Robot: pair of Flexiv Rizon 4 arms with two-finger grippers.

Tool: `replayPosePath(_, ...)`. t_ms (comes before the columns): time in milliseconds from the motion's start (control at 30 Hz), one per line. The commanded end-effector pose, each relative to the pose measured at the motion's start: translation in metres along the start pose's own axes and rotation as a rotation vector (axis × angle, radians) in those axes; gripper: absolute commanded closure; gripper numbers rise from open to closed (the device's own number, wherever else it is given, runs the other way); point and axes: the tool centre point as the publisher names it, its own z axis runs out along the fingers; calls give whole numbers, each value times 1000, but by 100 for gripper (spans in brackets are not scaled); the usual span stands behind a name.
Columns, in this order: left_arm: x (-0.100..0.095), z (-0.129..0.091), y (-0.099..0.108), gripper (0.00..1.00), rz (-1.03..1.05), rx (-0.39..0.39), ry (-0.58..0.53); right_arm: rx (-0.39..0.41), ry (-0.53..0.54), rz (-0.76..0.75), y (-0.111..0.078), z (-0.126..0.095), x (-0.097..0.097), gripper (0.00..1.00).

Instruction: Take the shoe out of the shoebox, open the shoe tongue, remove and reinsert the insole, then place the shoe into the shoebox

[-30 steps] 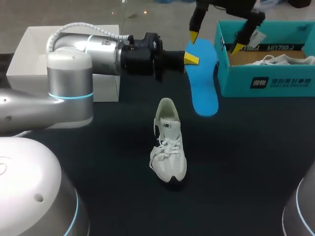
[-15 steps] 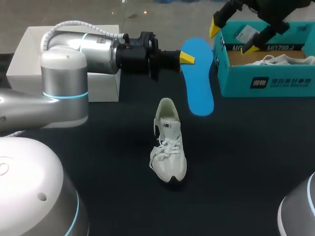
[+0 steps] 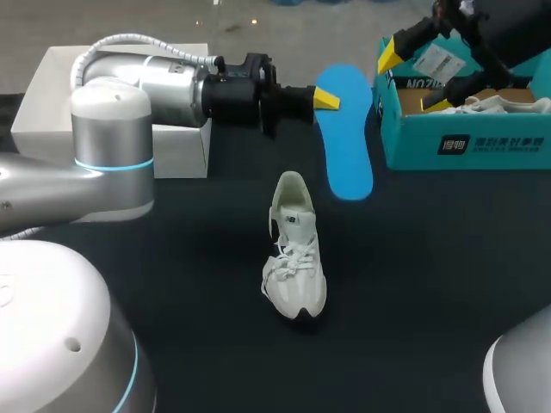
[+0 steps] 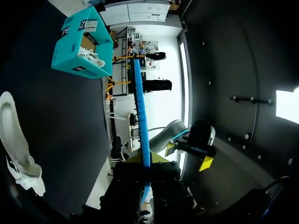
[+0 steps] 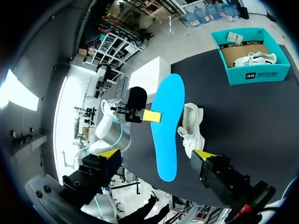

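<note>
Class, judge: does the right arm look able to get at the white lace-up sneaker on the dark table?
Probably yes. The right hand is open and empty above the teal cardboard shoebox, and the white lace-up sneaker lies uncovered. Only the flat blue insole in the left hand hangs near the path.

Insole [image 3: 346, 146]: smooth, matt blue, foam by the look of it.
Shoe [image 3: 295, 258]: white cloth upper with a fine mesh grain, woven laces, no gloss.
Shoebox [image 3: 465, 146]: teal card, matt outside, raw brown card inside; at the table's far right corner.
Table [image 3: 430, 284]: dark, even, matt top.
Left arm [image 3: 112, 129]: smooth silver-grey shell with a soft sheen, matt black wrist.
White box [image 3: 52, 86]: plain matt white, at the far left edge.
</note>
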Motion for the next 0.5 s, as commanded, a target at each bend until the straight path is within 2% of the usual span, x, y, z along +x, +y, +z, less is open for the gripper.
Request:
replayPosePath(33,1,-2,1,100,8,3,31,-26,275,22,-1,23,-15,0)
replayPosePath(233,5,-3,1,100,10,2,45,-72,547,93,1,35,-29,0)
replayPosePath(500,5,-6,1,100,4,0,43,-76,715,69,6,35,-31,0)
